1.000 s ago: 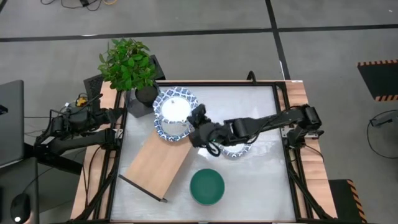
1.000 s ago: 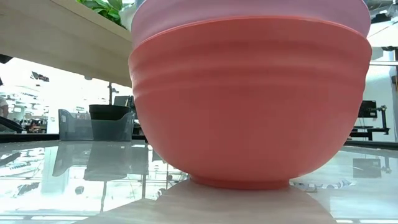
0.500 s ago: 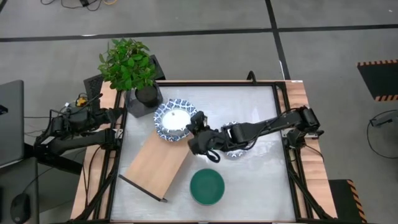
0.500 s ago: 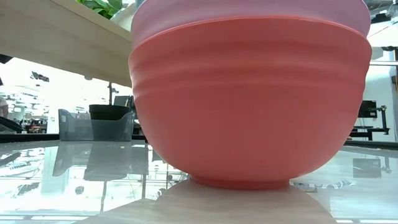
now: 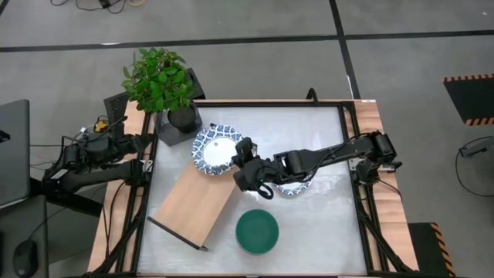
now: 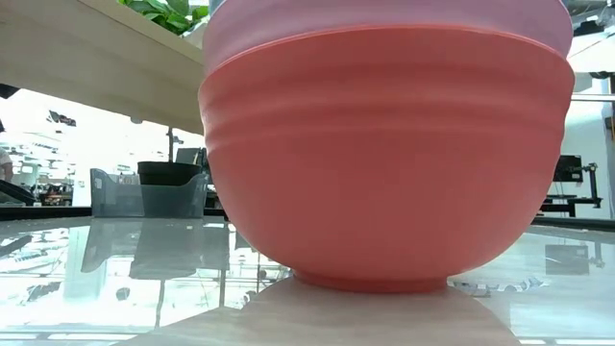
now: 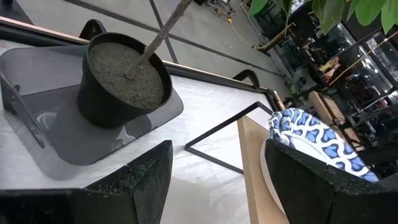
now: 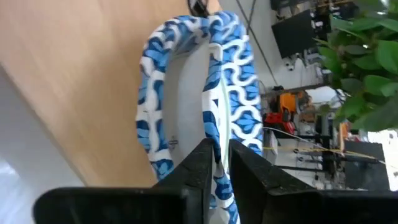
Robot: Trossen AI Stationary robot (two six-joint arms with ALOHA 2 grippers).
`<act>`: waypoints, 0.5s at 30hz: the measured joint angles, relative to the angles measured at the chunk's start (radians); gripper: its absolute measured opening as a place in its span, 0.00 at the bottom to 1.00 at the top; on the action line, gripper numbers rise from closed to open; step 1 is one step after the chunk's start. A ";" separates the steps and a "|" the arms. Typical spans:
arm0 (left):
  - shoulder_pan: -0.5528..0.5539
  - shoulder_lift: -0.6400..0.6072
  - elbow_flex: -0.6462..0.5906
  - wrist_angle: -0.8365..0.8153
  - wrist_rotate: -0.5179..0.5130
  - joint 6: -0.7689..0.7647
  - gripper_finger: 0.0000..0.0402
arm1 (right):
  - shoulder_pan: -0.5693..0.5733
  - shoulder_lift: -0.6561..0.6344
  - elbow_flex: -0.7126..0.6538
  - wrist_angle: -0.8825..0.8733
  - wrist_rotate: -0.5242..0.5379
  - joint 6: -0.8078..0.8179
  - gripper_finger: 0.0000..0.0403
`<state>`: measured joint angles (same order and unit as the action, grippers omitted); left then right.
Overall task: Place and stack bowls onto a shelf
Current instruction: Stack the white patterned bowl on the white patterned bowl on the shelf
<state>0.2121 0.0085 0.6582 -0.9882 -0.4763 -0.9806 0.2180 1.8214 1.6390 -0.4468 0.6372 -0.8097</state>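
Observation:
A blue-and-white bowl [image 5: 216, 150] is on another like it at the far end of the light-wood shelf [image 5: 193, 205], which lies slantwise on the table; the left wrist view shows the bowl [image 7: 318, 144] at the board's end. My right gripper [image 5: 242, 158] is at its right rim, fingers a little apart, one on each side of the rim [image 8: 219, 149]. A third blue-and-white bowl [image 5: 297, 189] lies under my right arm. A green bowl [image 5: 256, 232] stands near the front. A pink bowl [image 6: 384, 24] is nested in a red one [image 6: 384, 154]. My left gripper [image 7: 217, 186] waits open at the table's left edge. My right gripper has the bowl's rim [image 8: 217, 134] between its two fingers, one inside the bowl and one outside, reaching in from the table's right and slanting down. A narrow gap shows beside the rim; whether the fingers touch it I cannot tell. The lower bowl rests on the shelf board.
A black plant pot [image 5: 181, 117] with a leafy plant stands on a grey tray [image 7: 93, 143] at the far left corner, close to the shelf's black end frame [image 7: 227, 134]. Wooden strips edge the table [image 5: 363, 154]. Bare tabletop lies at the near right.
The blue-and-white bowl has come down onto another like it on the shelf's far end. My right gripper has sunk a little with it, toward the near side, and has tipped.

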 joint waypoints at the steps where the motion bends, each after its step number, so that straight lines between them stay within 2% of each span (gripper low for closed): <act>1: 0.000 0.000 0.000 0.000 0.000 0.000 0.60 | -0.001 0.000 0.000 0.000 -0.013 0.001 0.21; 9: 0.000 0.000 0.000 -0.001 0.000 0.011 0.60 | -0.006 0.000 0.000 0.006 -0.050 0.001 0.24; 15: 0.000 0.000 0.000 -0.001 0.004 0.011 0.60 | -0.026 0.000 0.000 0.002 -0.120 0.044 0.27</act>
<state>0.2121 0.0086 0.6582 -0.9890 -0.4725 -0.9695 0.1925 1.8214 1.6390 -0.4444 0.5169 -0.7661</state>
